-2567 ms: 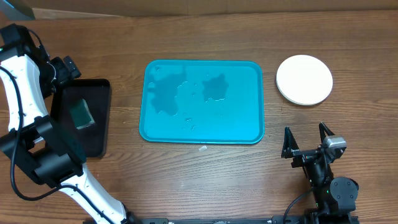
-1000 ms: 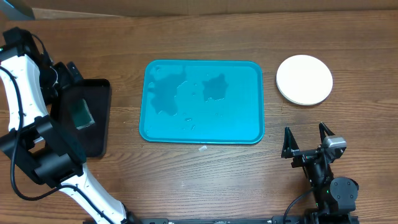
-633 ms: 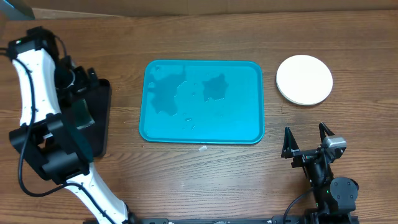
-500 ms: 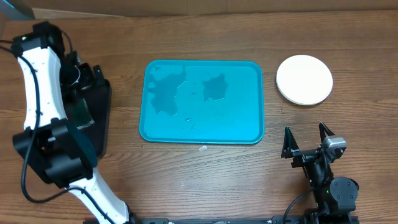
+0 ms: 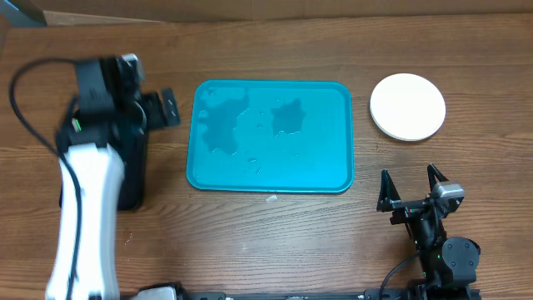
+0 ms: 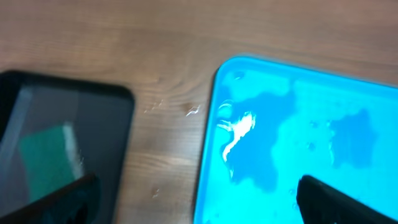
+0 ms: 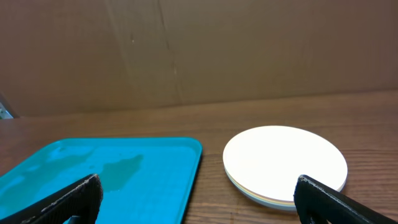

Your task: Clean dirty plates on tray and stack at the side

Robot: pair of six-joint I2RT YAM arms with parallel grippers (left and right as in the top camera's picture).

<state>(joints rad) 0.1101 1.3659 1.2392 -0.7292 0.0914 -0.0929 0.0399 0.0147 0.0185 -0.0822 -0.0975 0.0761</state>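
The turquoise tray (image 5: 271,136) lies mid-table, bare but for wet patches; it also shows in the left wrist view (image 6: 311,149) and the right wrist view (image 7: 106,174). The plates (image 5: 407,107) sit stacked right of the tray, white one on top; coloured edges show beneath it in the right wrist view (image 7: 285,163). My left gripper (image 5: 163,110) is open and empty, hovering between the black tray and the turquoise tray's left edge (image 6: 196,202). My right gripper (image 5: 409,188) is open and empty near the front right, pointing at the plates (image 7: 196,199).
A black tray (image 5: 133,158) stands at the left, holding a green sponge (image 6: 46,149). A small white speck (image 5: 271,198) lies on the wood in front of the turquoise tray. A cardboard wall (image 7: 199,50) backs the table.
My left arm has swung from the far left edge over the black tray toward the turquoise tray's left side. The right arm, tray and plates have not moved.
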